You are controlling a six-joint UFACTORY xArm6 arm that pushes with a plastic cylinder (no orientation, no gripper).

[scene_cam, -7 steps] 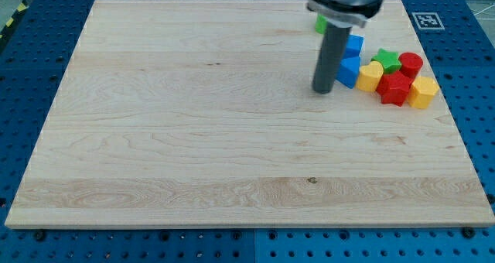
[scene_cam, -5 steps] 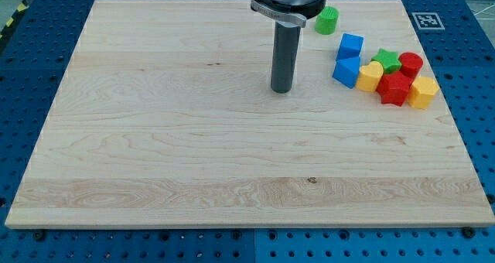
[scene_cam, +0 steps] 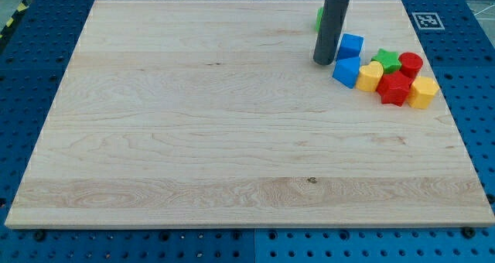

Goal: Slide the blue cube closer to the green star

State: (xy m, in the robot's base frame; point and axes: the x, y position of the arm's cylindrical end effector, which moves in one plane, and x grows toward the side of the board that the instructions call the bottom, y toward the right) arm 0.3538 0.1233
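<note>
Tip (scene_cam: 323, 63) is set down just beside the blue cube (scene_cam: 351, 46), at its 8 o'clock. No claw is fitted (bare rod only). Green star (scene_cam: 387, 60) lies near, at the cube's 4 o'clock. Gap not yet closed; push judged outstanding.

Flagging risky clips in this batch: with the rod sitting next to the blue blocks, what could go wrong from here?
1. My tip sits just left of the blue cube, with a second blue block right below it; a slightly low push could catch that one instead.
2. The green star is packed against the yellow block and red blocks, so a hard shove could scatter the cluster.
</note>
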